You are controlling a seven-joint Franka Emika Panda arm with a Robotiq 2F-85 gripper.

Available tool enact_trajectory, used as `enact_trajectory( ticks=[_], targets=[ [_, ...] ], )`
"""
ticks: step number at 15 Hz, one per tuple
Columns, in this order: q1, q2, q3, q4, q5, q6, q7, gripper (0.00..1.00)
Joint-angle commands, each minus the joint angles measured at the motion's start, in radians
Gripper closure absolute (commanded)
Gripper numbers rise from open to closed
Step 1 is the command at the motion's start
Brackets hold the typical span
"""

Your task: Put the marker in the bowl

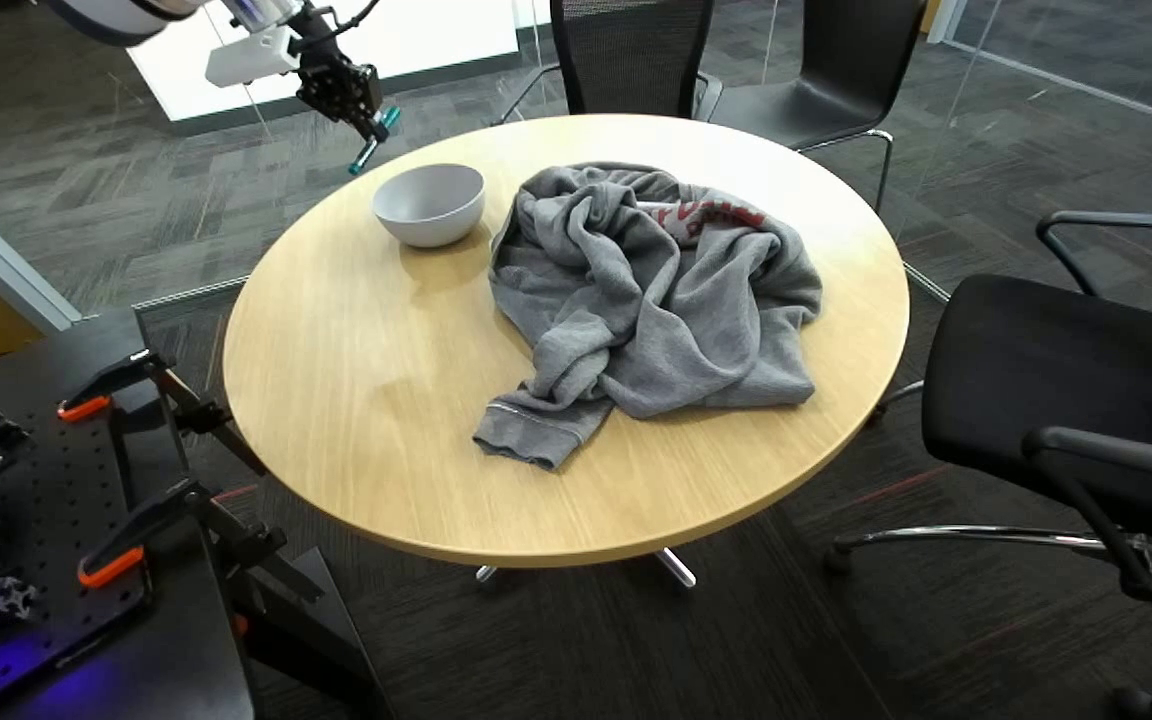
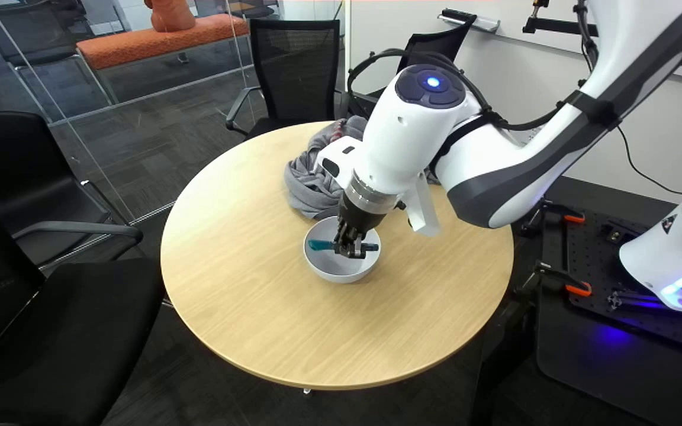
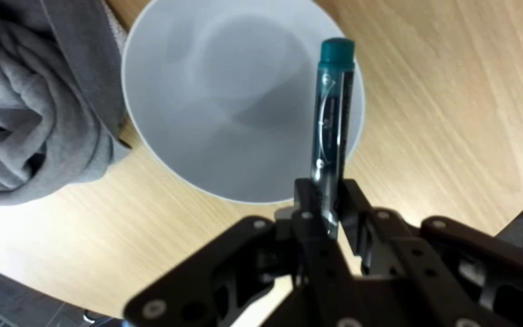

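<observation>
The white arm (image 2: 489, 154) reaches over the table (image 1: 366, 420) from the right in an exterior view, its long link sloping down from the top corner before the wrist bends round to a joint carrying a blue light (image 2: 433, 81); from there the last section tips steeply downward. A black cable (image 2: 527, 125) is strapped along it. The claw (image 3: 326, 195) is clamped on the marker (image 3: 332, 118), and in both exterior views an end of the marker juts out on each side of the grip. The marker is in the air, slanted and apart from the bowl (image 1: 429, 215) in an exterior view; seen from the wrist, its teal cap overlaps the bowl's rim. The table is round and pale wood, with the grey bowl standing upright near its edge and a crumpled grey garment (image 1: 646, 300) with red lettering just beside. Around it, on dark carpet (image 1: 556, 650), stand a mesh-backed chair (image 1: 631, 60) and a black armchair (image 1: 1056, 390). An orange bench (image 2: 163, 40) shows through glass, and a whiteboard (image 2: 660, 136) rises behind the arm. The robot's base (image 2: 681, 260) sits on a black stand (image 2: 589, 361) fitted with orange-tipped clamps (image 2: 578, 289).
</observation>
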State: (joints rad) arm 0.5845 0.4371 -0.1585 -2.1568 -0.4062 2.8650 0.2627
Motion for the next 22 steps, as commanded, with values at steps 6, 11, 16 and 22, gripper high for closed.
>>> enact_trajectory(
  ticks=[6, 11, 16, 22],
  targets=[
    [-0.191, 0.046, 0.121, 0.068, 0.058, -0.028, -0.109, 0.95],
    [-0.257, 0.108, 0.183, 0.115, 0.109, -0.041, -0.190, 0.95],
    [-0.237, 0.118, 0.170, 0.115, 0.100, -0.032, -0.178, 0.50],
    [-0.134, -0.039, 0.096, -0.054, 0.034, 0.052, -0.070, 0.05]
  ],
)
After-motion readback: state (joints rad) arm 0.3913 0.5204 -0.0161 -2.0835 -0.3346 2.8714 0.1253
